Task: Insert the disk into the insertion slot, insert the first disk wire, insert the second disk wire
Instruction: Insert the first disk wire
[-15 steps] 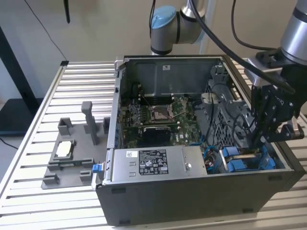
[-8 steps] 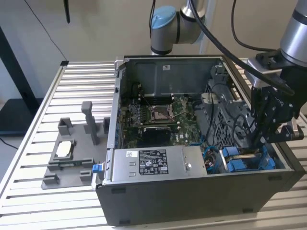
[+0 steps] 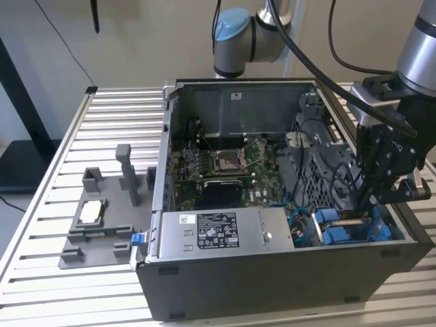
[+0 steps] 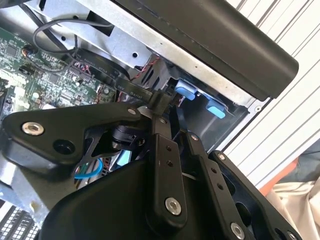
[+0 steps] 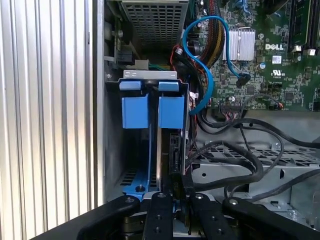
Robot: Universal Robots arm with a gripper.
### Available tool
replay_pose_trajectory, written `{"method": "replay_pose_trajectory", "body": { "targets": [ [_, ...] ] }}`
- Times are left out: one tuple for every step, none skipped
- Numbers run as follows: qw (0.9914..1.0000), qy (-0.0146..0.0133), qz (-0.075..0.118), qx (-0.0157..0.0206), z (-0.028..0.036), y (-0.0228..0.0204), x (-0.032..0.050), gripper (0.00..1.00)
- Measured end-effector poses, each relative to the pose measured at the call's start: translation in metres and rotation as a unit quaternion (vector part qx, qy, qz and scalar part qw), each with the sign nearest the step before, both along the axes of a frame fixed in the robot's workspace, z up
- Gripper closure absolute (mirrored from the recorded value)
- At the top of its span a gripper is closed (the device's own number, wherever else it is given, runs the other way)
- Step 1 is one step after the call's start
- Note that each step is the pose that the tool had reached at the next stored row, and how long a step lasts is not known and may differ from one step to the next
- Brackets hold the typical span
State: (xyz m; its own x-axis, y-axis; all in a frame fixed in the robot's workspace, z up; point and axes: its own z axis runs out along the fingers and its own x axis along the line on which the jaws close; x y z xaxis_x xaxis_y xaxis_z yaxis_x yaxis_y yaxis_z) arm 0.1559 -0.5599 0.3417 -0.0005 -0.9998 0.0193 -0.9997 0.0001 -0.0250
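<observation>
Computer case: stood open on the slatted desk, with the motherboard exposed inside.
Power-supply box: lay along the near edge of the case, beside the drive bay.
Arm: reached down into the case at the exterior view's right.
Hand: was lowered into the corner that holds the drive bay, just above the blue tabs.
Hand state: in the second wrist view the fingertips were pressed close together, pinching the end of a flat black wire.
Insertion slot: was a narrow bay of grey metal against the case wall, with blue rails and tabs.
Disk: stood on edge inside the insertion slot, its blue carrier tab next to a second blue tab.
Hand and disk: in the first wrist view the hand was just beside the disk's edge.
Blue wire: looped over the bay, and its dark plug lay loose above the motherboard.
Grey fixture: sat on the desk well apart from the case, at the exterior view's left.
</observation>
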Motion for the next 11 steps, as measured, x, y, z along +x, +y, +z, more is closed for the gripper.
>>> {"method": "replay_pose_trajectory", "body": {
  "targets": [
    [1.00000,-0.0002,0.000,0.0001,0.0000,0.0000,0.0000,0.81],
    [1.00000,-0.0004,0.000,0.0002,0.0000,0.0001,0.0000,0.81],
    [1.00000,-0.0007,0.000,0.0004,-0.0002,0.0002,0.0001,0.81],
    [1.00000,-0.0010,0.000,0.0005,-0.0002,0.0005,0.0000,0.81],
    [1.00000,-0.0011,0.000,0.0005,-0.0001,0.0006,0.0000,0.81],
    [1.00000,-0.0019,0.000,0.0009,-0.0003,0.0012,0.0000,0.81],
    [1.00000,-0.0020,0.000,0.0009,-0.0005,0.0013,-0.0002,0.81],
    [1.00000,-0.0020,0.000,0.0009,-0.0006,0.0013,-0.0004,0.81],
    [1.00000,-0.0020,0.000,0.0009,-0.0006,0.0013,-0.0005,0.81],
    [1.00000,-0.0020,0.000,0.0009,-0.0007,0.0013,-0.0008,0.81],
    [1.00000,-0.0020,0.000,0.0009,-0.0009,0.0013,-0.0009,0.81]
  ]
}}
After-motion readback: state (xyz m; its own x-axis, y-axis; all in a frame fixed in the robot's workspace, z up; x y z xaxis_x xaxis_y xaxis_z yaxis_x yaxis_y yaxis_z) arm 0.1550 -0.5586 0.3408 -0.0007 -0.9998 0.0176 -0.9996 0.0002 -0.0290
